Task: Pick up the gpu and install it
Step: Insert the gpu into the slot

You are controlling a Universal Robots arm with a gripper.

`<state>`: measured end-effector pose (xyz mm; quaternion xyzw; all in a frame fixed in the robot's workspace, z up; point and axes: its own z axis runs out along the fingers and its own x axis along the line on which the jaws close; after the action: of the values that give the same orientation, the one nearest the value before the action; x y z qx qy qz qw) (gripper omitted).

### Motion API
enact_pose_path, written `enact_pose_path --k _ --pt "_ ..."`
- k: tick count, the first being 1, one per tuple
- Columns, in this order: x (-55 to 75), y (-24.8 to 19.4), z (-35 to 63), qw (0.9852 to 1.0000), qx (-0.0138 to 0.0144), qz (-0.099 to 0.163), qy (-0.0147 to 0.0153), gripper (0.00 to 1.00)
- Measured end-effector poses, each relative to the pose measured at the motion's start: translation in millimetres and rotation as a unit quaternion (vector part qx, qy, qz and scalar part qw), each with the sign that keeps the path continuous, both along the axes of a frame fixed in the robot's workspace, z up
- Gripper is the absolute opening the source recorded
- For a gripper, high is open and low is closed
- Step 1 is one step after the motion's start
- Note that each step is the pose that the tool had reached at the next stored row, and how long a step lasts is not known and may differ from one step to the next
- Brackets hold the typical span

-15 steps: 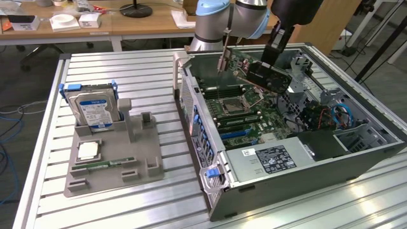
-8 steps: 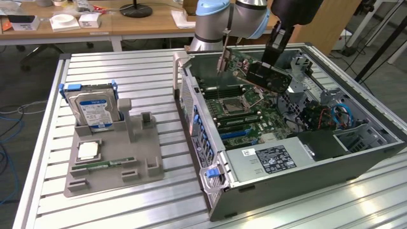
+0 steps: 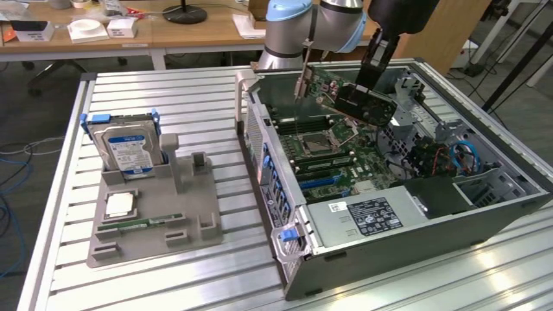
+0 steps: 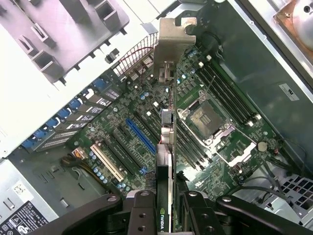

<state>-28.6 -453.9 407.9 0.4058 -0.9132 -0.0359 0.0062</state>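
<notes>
The gpu (image 3: 364,105) is a dark card with a silver bracket (image 3: 304,83) at one end. It hangs tilted in the air above the motherboard (image 3: 324,152) inside the open computer case (image 3: 484,214). My gripper (image 3: 370,76) comes down from above and is shut on the card's upper edge. In the wrist view the gpu (image 4: 165,161) is edge-on between my fingers (image 4: 141,208), its bracket (image 4: 174,36) pointing away toward the case's rear wall. It hovers over the motherboard's expansion slots, near the blue slot (image 4: 140,135), and touches none of them.
A grey fixture tray (image 3: 186,220) on the slatted table at the exterior view's left holds an upright hard drive (image 3: 128,150), a processor (image 3: 119,204) and a green memory stick (image 3: 142,224). The case holds a processor socket (image 4: 208,117), a power supply (image 3: 373,217) and cables (image 3: 462,155).
</notes>
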Motion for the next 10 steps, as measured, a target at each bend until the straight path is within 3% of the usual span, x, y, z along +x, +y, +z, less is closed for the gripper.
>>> enact_pose_path --k 10 --pt "0.0 0.0 0.0 1.0 0.0001 0.005 0.0 0.26"
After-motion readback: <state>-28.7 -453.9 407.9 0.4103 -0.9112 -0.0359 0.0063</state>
